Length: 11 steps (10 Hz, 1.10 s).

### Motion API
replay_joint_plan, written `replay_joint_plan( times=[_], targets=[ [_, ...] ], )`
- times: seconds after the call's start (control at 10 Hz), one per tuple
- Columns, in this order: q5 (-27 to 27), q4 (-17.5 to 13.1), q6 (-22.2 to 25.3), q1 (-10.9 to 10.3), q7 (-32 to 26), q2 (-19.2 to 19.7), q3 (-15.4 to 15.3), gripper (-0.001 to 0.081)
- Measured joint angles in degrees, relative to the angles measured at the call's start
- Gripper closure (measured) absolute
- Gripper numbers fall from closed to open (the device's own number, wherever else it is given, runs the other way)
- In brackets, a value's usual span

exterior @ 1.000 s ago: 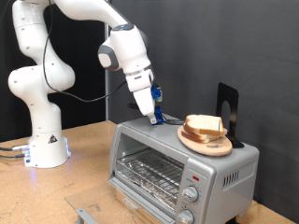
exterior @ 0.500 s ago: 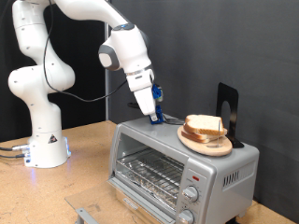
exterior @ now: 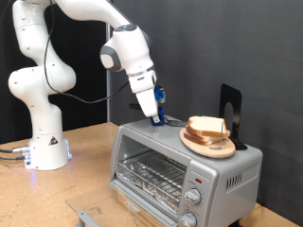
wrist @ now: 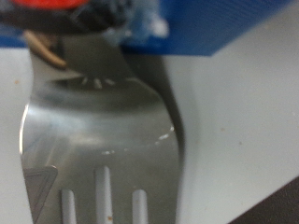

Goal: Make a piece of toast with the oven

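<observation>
Both views show spatula (wrist: 103, 140) under gripper (exterior: 159, 118).

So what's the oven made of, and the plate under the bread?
The oven looks like brushed silver metal, with a see-through glass door folded down, the open front showing a wire rack. The plate looks like wood: round, tan and matte. The bread looks soft and pale, with a brown crust.

wooden table (exterior: 90, 161) | carries: oven (exterior: 185, 165), robot base (exterior: 45, 151) | front edge: possibly bracket (exterior: 87, 218)
</observation>
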<state>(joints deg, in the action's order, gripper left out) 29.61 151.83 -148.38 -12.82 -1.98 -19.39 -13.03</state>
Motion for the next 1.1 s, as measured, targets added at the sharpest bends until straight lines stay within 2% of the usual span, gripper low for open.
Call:
replay_joint_plan(
  times=[0.3,0.6,0.7,0.9,1.1],
  targets=[
    [4.1,-1.0,0.2,-0.2,0.0,-1.8,0.1,0.0396],
    [4.6,-1.5,6.1,-0.2,0.1,-7.2,1.3,0.0396],
    [4.5,-1.3,5.8,-0.1,0.1,-7.0,1.2,0.0396],
    [10.0,-0.2,-0.1,-0.2,0.5,-6.7,1.3,0.0396],
    [13.1,1.6,-2.9,0.0,0.0,-8.0,2.9,0.0396]
  ],
)
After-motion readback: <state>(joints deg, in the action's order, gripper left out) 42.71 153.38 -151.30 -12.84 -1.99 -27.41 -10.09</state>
